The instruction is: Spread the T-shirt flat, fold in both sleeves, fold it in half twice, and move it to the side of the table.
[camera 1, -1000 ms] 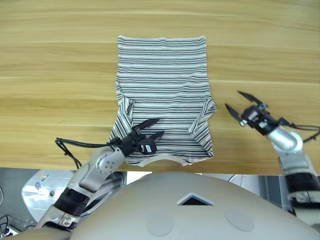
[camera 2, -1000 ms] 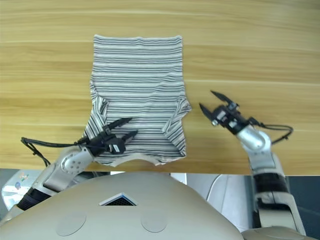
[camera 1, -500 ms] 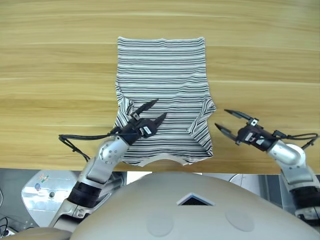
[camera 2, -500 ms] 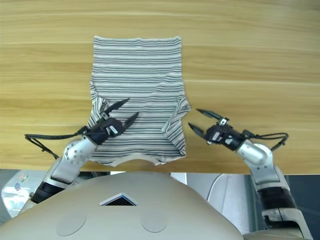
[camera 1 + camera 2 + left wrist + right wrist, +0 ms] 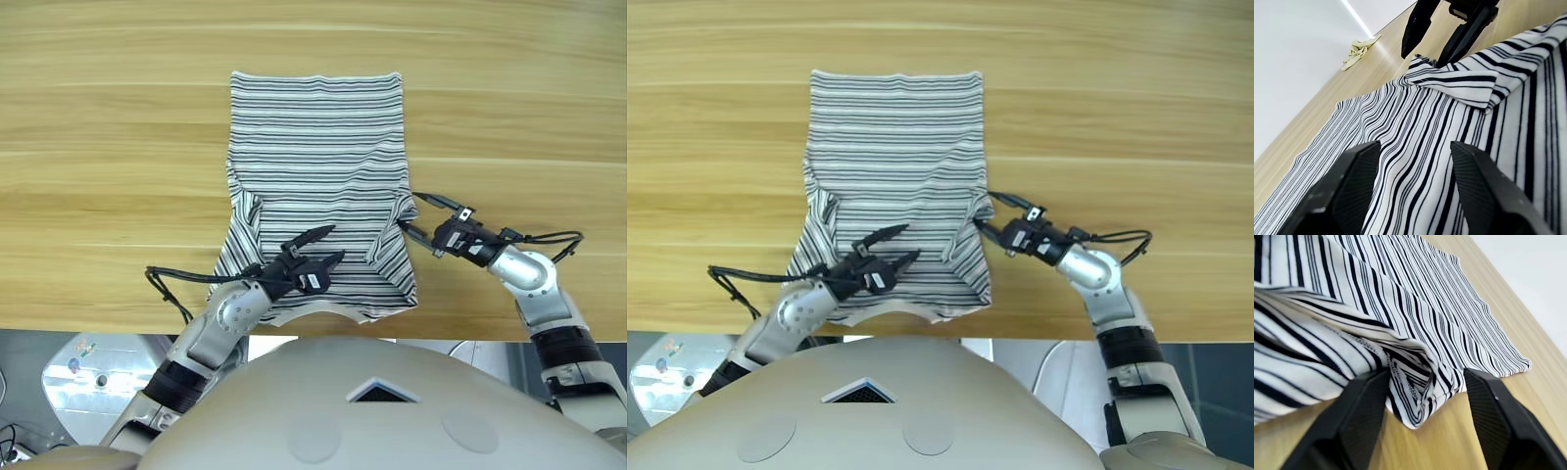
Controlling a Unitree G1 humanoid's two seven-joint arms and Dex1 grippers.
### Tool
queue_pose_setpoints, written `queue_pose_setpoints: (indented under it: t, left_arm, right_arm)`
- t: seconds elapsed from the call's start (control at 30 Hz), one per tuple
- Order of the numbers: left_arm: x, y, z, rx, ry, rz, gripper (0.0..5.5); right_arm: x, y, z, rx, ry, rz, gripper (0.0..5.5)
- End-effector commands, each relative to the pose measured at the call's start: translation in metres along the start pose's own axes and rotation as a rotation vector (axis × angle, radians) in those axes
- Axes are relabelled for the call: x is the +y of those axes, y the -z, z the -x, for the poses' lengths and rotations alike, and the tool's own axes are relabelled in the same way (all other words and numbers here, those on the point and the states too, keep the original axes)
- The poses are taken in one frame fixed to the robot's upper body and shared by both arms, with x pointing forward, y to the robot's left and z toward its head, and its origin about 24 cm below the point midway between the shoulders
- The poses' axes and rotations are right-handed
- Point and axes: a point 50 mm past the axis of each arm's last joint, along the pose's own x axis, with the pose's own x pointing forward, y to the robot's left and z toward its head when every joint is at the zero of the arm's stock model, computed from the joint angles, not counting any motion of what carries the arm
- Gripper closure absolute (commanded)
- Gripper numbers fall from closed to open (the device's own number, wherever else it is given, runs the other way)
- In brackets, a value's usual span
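The striped T-shirt (image 5: 318, 147) lies flat mid-frame on the wooden surface (image 5: 118, 147), with both sleeves folded in over its body and the collar at the lower edge. The left tool (image 5: 333, 243) sits over its lower middle, fingers spread wide and holding nothing. The right tool (image 5: 409, 210), equally wide open, straddles the folded edge at centre right without clamping it. Both arms reach in from the bottom corners.
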Motion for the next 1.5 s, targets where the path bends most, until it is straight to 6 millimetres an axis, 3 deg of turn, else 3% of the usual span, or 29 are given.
queue_pose_setpoints:
  t: [0.03,0.17,0.5,0.67,0.9,1.03,1.23,1.3,1.37,1.5]
  left_arm:
    - [-0.006,0.003,0.0,0.018,0.043,-0.003,2.83]
    - [-0.012,0.005,-0.002,0.043,0.087,-0.036,2.83]
    - [-0.022,0.006,-0.001,0.053,0.154,-0.09,2.83]
    - [-0.023,0.006,-0.002,0.046,0.17,-0.102,2.83]
    - [-0.025,0.005,-0.003,0.04,0.174,-0.109,2.83]
    - [-0.025,0.004,-0.002,0.039,0.176,-0.114,2.83]
    - [-0.025,0.006,0.001,0.061,0.167,-0.109,2.83]
    - [-0.024,0.007,0.002,0.066,0.169,-0.111,2.83]
    - [-0.025,0.008,0.003,0.072,0.177,-0.121,2.83]
    - [-0.023,0.009,0.006,0.074,0.18,-0.133,2.83]
  right_arm:
    - [-0.011,-0.004,0.0,-0.018,0.006,0.038,2.73]
    - [-0.024,-0.006,0.001,-0.024,0.038,0.058,2.73]
    - [-0.029,-0.02,-0.024,-0.108,0.007,0.1,2.73]
    - [-0.013,-0.028,-0.052,-0.145,-0.086,0.116,2.73]
    - [0.009,-0.003,-0.07,-0.02,-0.198,0.166,2.73]
    - [-0.004,-0.002,-0.048,-0.031,-0.136,0.175,2.73]
    - [-0.022,-0.054,0.015,-0.299,0.035,0.001,2.73]
    - [-0.023,-0.062,0.03,-0.344,0.043,-0.074,2.73]
    - [-0.026,-0.056,0.04,-0.319,0.067,-0.132,2.73]
    - [-0.017,-0.03,0.042,-0.202,0.065,-0.17,2.73]
